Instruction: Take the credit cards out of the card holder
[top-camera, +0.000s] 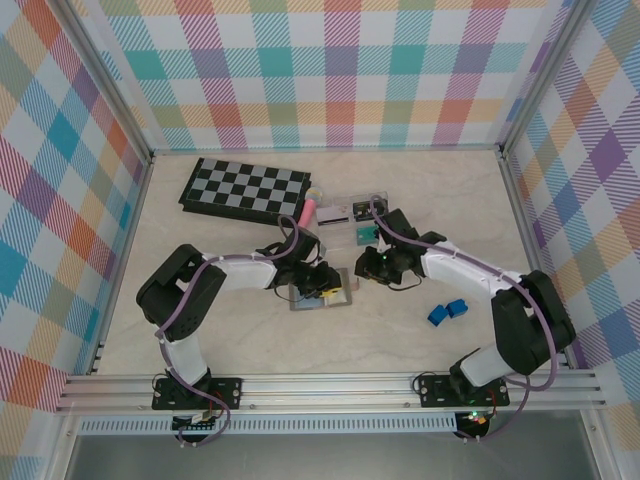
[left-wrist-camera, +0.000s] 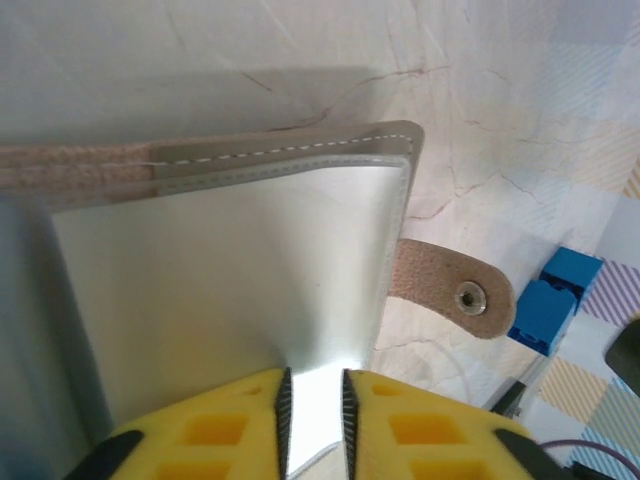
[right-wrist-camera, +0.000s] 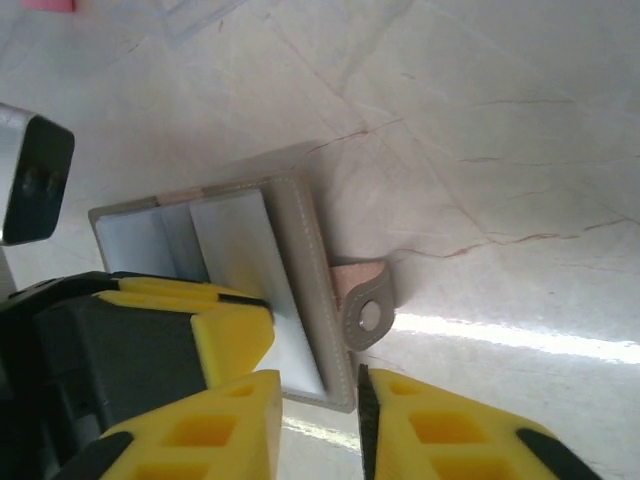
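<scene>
The grey card holder (top-camera: 303, 301) lies open on the table between both arms. In the left wrist view its pale glossy inner panel (left-wrist-camera: 230, 260) faces me, and its snap tab (left-wrist-camera: 450, 295) sticks out to the right. My left gripper (left-wrist-camera: 315, 375) is nearly closed, with the lower edge of that panel between its pads. My right gripper (right-wrist-camera: 320, 375) hovers above the table, to the right of the card holder and its tab (right-wrist-camera: 368, 310). The left arm's yellow fingers (right-wrist-camera: 235, 330) rest on the inner panel. The credit cards are hidden.
A folded checkerboard (top-camera: 245, 188) lies at the back left. A clear plastic box (top-camera: 350, 210) and a pink item (top-camera: 308, 212) sit just behind the grippers. Two blue blocks (top-camera: 447, 312) rest right of the card holder, near the right arm.
</scene>
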